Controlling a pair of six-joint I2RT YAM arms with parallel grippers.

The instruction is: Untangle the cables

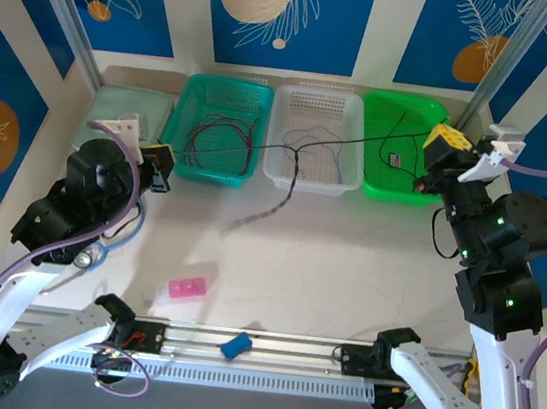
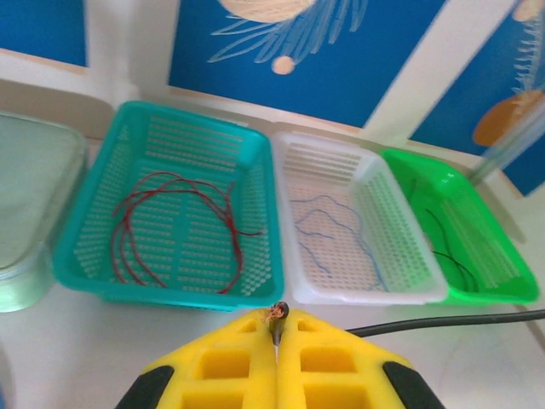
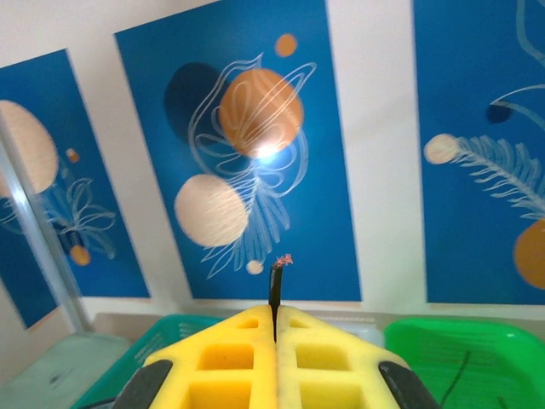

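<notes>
1. I am seeing the left tool pinched together on one end of the black cable.
2. The right tool is clamping a black cable end by the green basket.
3. That cable is stretching between them over the baskets, a piece hanging toward the table.
4. The red cable is lying in the teal basket, and the grey-blue cable in the white basket.

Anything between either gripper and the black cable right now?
Nothing visible. The left gripper and right gripper each have jaws shut on one end of the black cable, with the bare tips poking out. It spans between them over the teal basket and white basket.
</notes>
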